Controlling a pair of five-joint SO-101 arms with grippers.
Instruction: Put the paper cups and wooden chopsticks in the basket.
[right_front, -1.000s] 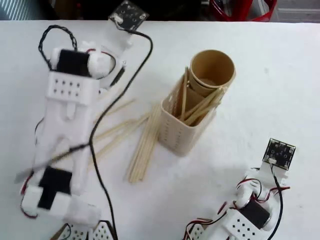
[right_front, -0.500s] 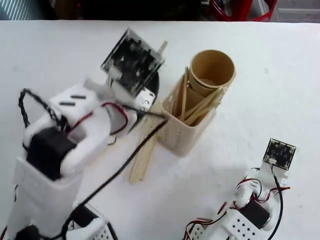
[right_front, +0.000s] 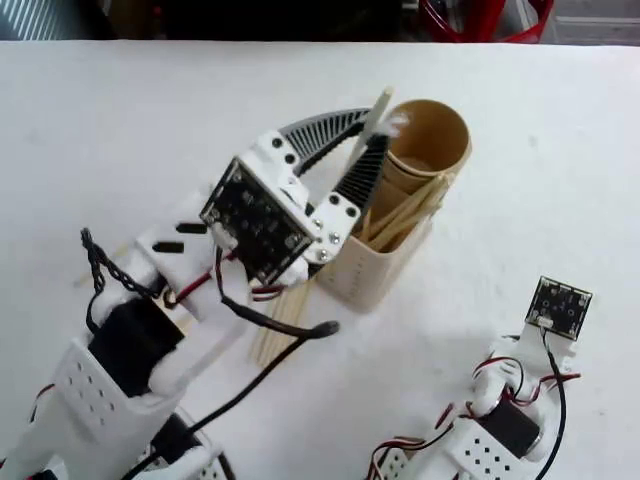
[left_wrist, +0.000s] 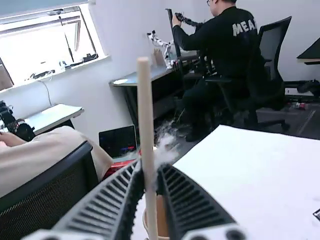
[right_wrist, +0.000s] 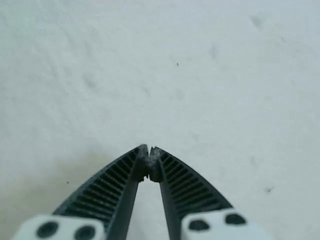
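Currently, left gripper (left_wrist: 150, 172) clamped on one wooden chopstick (left_wrist: 144, 115), held over basket (right_front: 362, 272).
Basket contains paper cup (right_front: 430, 130) and stowed chopsticks (right_front: 405, 215); loose bundle (right_front: 272, 335) lies on table (right_front: 520, 150) beside it. Right gripper (right_wrist: 149, 155) pinched closed, empty, over table.

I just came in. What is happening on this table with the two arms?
The left gripper is shut on one wooden chopstick and holds it upright just above the basket. The basket already holds paper cups and several chopsticks. More loose chopsticks lie on the table beside the basket, not yet collected. The right gripper is shut and empty, over bare table.
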